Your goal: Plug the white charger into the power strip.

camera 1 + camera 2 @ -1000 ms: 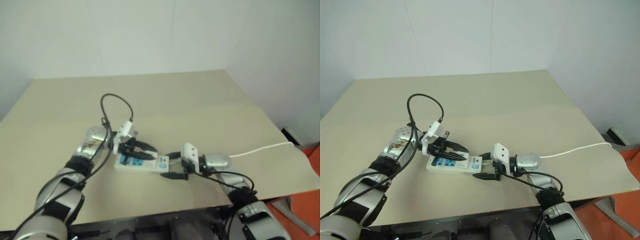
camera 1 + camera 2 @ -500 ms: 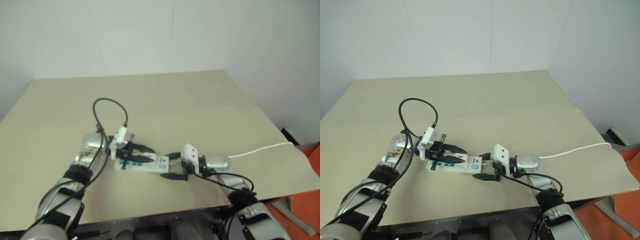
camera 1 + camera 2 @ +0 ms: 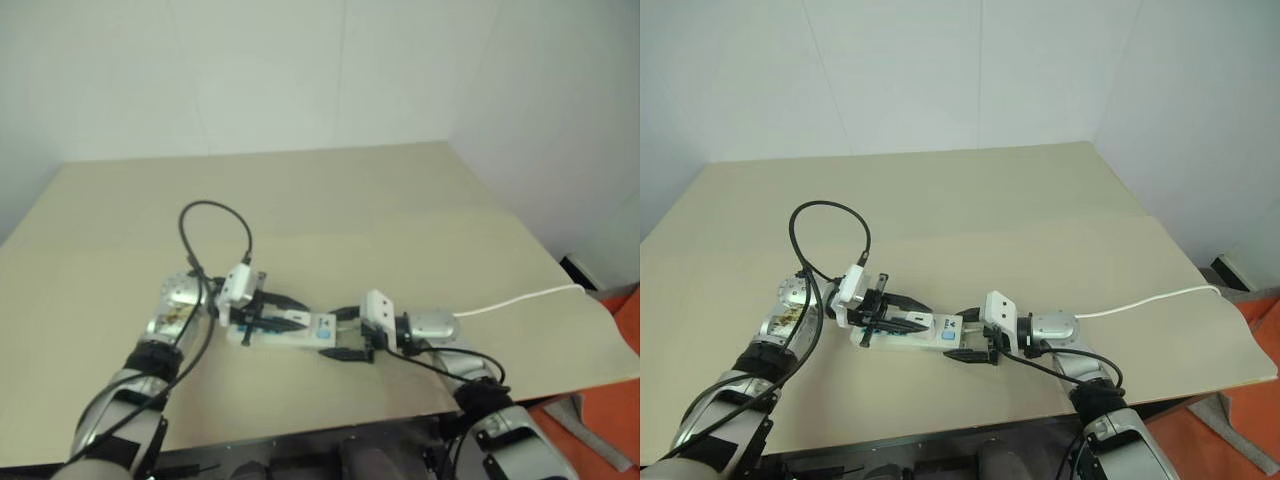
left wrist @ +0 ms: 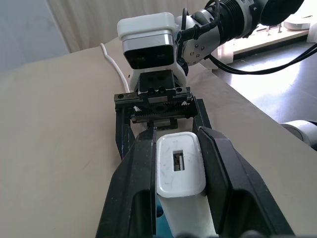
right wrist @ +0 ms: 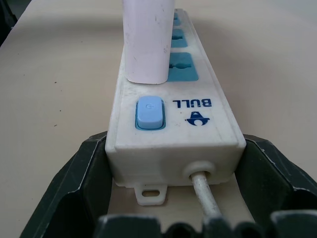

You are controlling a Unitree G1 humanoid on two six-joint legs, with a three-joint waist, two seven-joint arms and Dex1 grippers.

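White charger (image 4: 180, 168) pinched between fingers of left pincer (image 4: 174, 148), standing over power strip (image 5: 171, 106) near switch end, just beside blue switch (image 5: 149, 112); whether prongs are seated cannot be told. Strip lies on table (image 3: 1040, 210), switch end straddled by right pincer (image 5: 173, 198), fingers spread and flanking both sides. Versus a second ago: left pincer sits lower over strip, arm drawn back; right pincer unmoved. White cord (image 3: 1150, 300) trails toward table's right edge.
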